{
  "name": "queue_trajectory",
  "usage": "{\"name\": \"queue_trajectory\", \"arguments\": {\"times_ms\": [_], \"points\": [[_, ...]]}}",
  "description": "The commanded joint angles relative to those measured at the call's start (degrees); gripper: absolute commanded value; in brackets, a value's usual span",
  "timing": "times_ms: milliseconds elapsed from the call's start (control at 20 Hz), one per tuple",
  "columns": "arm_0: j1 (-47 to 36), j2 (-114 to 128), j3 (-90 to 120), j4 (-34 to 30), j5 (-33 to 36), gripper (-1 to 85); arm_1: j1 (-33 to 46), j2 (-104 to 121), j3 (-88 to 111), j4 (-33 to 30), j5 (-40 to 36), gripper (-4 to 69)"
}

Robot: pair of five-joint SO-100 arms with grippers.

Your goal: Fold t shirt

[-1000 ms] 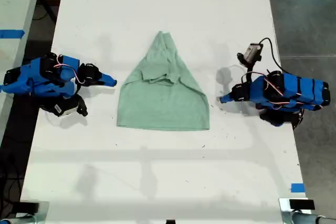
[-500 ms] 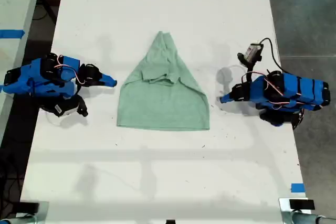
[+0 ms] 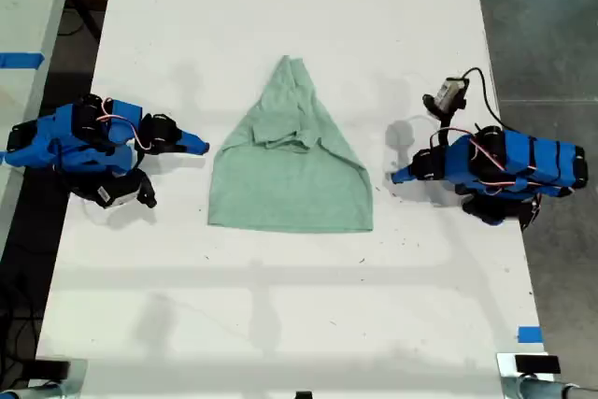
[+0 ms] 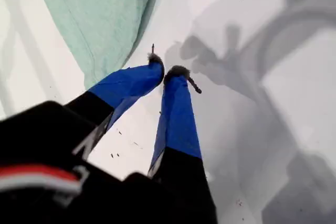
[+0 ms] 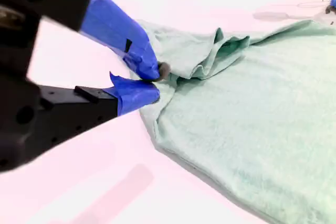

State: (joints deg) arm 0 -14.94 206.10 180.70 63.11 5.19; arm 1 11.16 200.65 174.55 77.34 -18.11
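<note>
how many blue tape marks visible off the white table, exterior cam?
1. One blue tape strip on the neighbouring surface at the exterior view's left edge; another blue tape piece low on the exterior view's right, on the white table's edge. Others may lie outside the frame.

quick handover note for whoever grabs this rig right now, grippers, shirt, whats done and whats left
My first gripper: jaws shut on nothing, over bare table just off the shirt's edge, at the exterior view's right.
My second gripper: tips at the t shirt edge on the exterior view's left, near a tucked sleeve; I cannot tell whether it pinches cloth.
Shirt: flat mid-table, both sides folded in to a point, wide hem toward the exterior view's bottom.
Left: fold it lengthwise, then tidy.
</note>
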Motion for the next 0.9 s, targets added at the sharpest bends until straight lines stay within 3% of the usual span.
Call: {"name": "queue_trajectory", "arguments": {"times_ms": [0,850], "points": [[0.1,0.3,-0.5,-0.5,0.5,1.6,-0.5,0.4,2.9,-0.3,0.4,4.3],[-0.2,0.3,-0.5,-0.6,0.5,0.0,-0.5,0.4,2.9,-0.3,0.4,4.3]]}}
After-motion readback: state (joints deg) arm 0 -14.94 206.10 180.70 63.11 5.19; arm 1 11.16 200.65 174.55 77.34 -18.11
